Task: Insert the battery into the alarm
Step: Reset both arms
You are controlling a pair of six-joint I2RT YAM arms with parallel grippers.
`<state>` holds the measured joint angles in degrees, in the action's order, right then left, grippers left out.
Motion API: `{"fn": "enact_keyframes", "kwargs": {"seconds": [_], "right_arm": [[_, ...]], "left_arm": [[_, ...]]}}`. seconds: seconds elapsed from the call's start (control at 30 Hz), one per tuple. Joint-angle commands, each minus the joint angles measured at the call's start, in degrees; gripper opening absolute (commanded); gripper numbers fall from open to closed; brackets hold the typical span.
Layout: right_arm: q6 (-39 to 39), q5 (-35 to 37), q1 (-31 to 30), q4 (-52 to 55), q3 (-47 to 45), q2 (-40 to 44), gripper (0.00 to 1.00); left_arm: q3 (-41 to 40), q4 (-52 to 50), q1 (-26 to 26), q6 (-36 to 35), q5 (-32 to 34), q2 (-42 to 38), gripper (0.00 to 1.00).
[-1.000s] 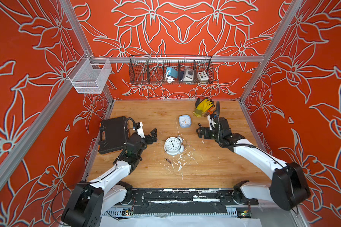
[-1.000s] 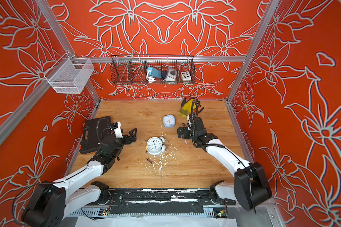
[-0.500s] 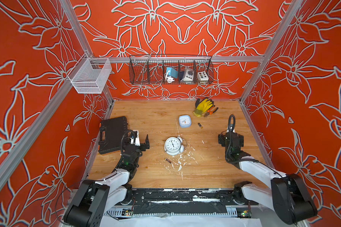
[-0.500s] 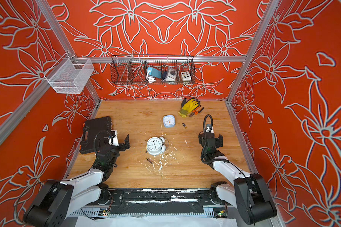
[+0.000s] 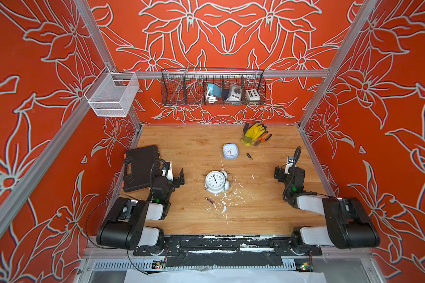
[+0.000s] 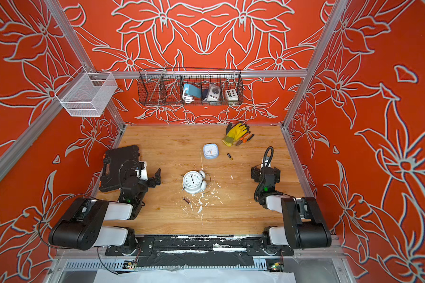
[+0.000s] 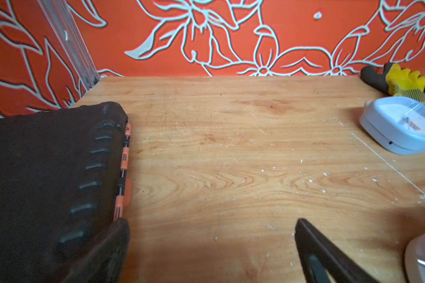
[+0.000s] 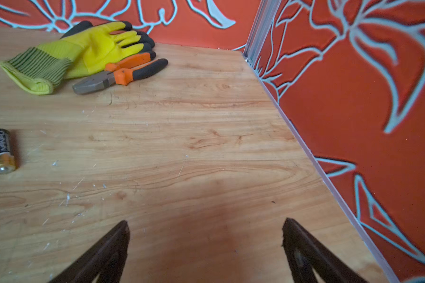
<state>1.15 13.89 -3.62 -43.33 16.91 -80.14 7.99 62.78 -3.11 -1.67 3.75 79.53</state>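
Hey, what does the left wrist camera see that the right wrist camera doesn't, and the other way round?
Only the left wrist view shows the black tool case and the square blue clock. Only the right wrist view shows the battery, lying loose on the wood, and the grey nose of the pliers. Both show the yellow glove and the wooden table.
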Motion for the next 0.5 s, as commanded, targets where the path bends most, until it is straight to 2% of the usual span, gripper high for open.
{"fn": "enact_keyframes", "kwargs": {"seconds": [0.0, 0.07, 0.13, 0.47], "right_arm": [[-0.4, -4.7, 1.2, -5.8, 0.5, -1.6, 0.99], [-0.3, -4.6, 1.2, -1.9, 1.3, -0.2, 0.99], [-0.5, -4.4, 1.2, -4.4, 0.9, -1.2, 0.98], [-0.5, -4.4, 1.1, -2.7, 1.2, -0.5, 0.98]], "left_arm": [[0.4, 3.3, 1.0, 1.4, -1.2, 0.5, 0.99], [0.3, 3.2, 0.9, 1.3, -1.1, 0.4, 0.99], [0.2, 3.3, 0.9, 1.3, -1.2, 0.3, 0.99], [0.4, 3.1, 0.9, 1.2, -1.1, 0.5, 0.99]]}}
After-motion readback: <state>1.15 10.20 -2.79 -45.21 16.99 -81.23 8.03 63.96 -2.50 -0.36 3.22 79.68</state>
